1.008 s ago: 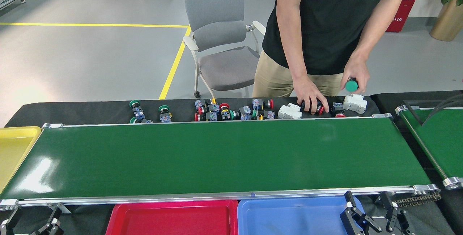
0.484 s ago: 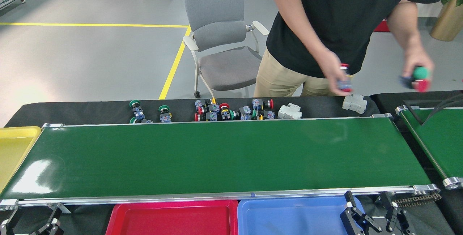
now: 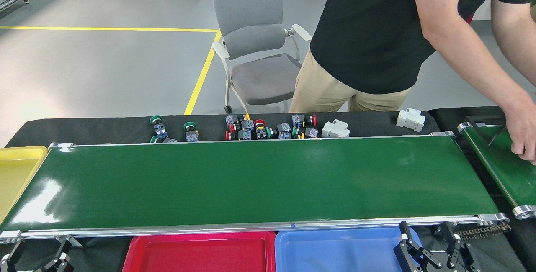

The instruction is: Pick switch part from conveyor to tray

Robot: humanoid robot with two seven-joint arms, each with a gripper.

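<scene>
We look down from our head onto the conveyor [image 3: 251,180], a long glossy dark-green belt with silver side rails, and its surface carries nothing at all. The switch parts [image 3: 268,129], small push-button pieces with green, red and yellow caps, lie in a loose row on the black worktop [image 3: 83,127] just beyond the conveyor's far rail, with two white breaker-like blocks [image 3: 335,129] further along that rail. A person in a black shirt [image 3: 377,33] leans over beyond the conveyor's right end, one hand [image 3: 523,138] resting on a second green belt [image 3: 502,163] there. Against the conveyor's near rail sit a red tray [image 3: 201,251] and a blue tray [image 3: 335,249], both bare, and a yellow tray [image 3: 16,167] sits at its left end. Our right gripper [image 3: 431,257] hangs below the near rail beside the blue tray, its dark fingers spread and holding nothing. Our left gripper [image 3: 35,261] shows only partly at the conveyor's near left corner; it grips nothing, but we cannot tell how wide it stands. We judge the task to be at its waiting step: no part has reached the belt. The next move calls for a part to arrive on the conveyor within reach, then a descent over it with fingers apart.
</scene>
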